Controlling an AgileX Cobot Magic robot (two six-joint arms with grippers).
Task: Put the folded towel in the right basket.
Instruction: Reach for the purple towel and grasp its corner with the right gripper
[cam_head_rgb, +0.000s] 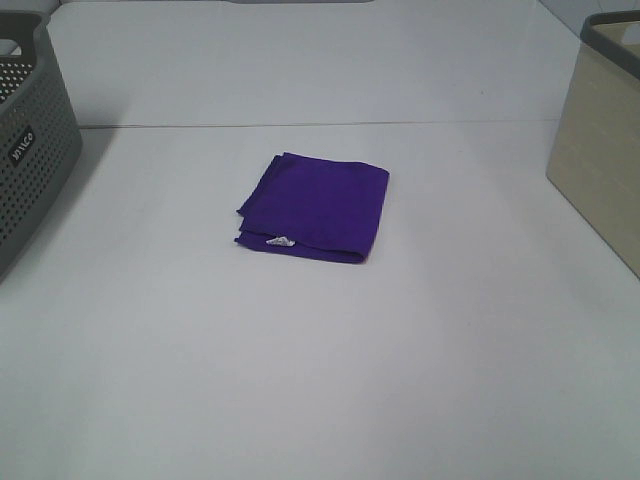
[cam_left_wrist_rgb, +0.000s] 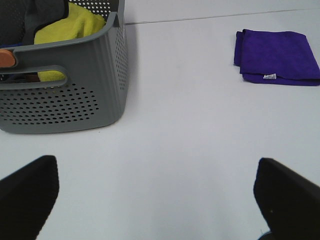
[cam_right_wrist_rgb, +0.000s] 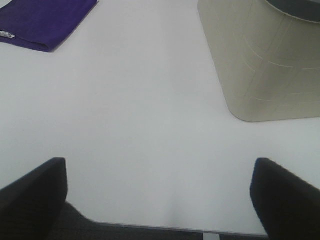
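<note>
Lying flat at centre of the surface (cam_head_rgb: 320, 390), the folded towel (cam_head_rgb: 313, 208) is well apart from the beige basket (cam_head_rgb: 598, 160) at right and grey basket (cam_head_rgb: 30, 160) at left; left fingers (cam_left_wrist_rgb: 29, 190) and right fingers (cam_right_wrist_rgb: 286, 197) spread wide, empty.

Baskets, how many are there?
2. The grey basket stands on the left in the exterior high view, the beige basket on the right, both partly cut off. Others could be out of view.
</note>
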